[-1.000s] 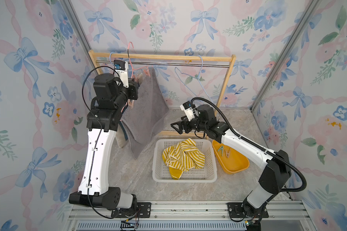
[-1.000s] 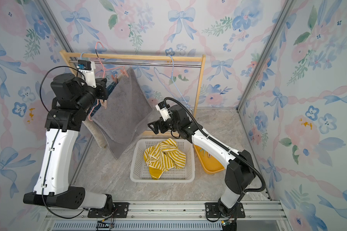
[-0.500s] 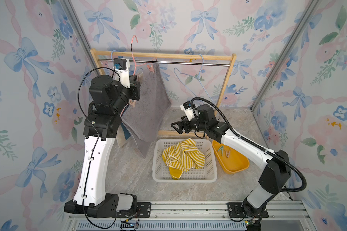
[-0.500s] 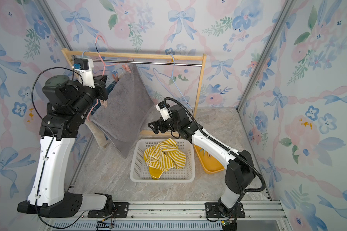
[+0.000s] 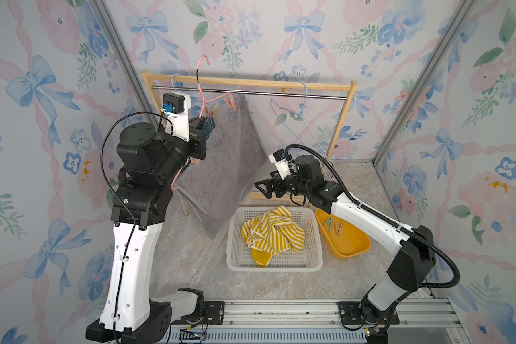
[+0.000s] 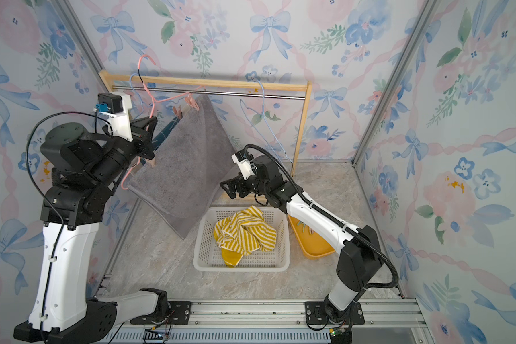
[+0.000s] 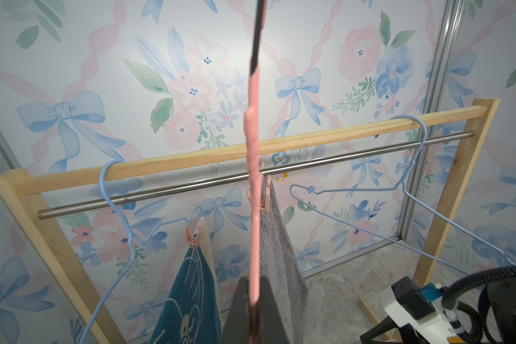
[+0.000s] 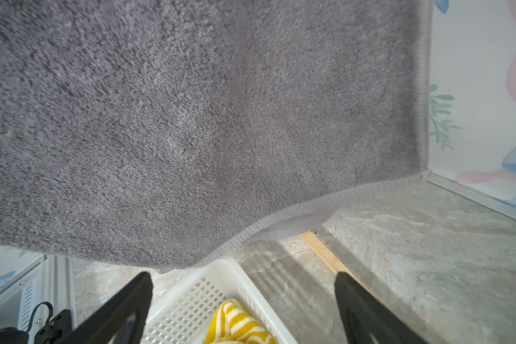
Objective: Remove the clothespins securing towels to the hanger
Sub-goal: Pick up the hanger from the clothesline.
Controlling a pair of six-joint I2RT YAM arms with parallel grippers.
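Observation:
My left gripper (image 5: 203, 122) is shut on the neck of a pink hanger (image 5: 202, 89), whose hook stands above the rail. A grey towel (image 5: 227, 166) hangs from it, held by pink clothespins (image 5: 230, 102) (image 6: 150, 162). Behind it, a dark blue towel (image 7: 188, 297) is pegged by another pink clothespin (image 7: 191, 236) to a blue hanger (image 7: 116, 208) on the rail. My right gripper (image 5: 262, 187) is open and empty beside the grey towel's (image 8: 191, 119) lower edge. A yellow striped towel (image 5: 271, 232) lies in the white basket (image 5: 274, 265).
The wooden rack (image 5: 251, 83) with its steel rail stands at the back, and an empty blue hanger (image 5: 305, 101) hangs on its right part. A yellow tray (image 5: 349, 241) right of the basket holds a green and a tan clothespin (image 5: 334, 226).
My left arm has lifted the pink hanger with the grey towel higher and slightly to the right. The right arm has not moved.

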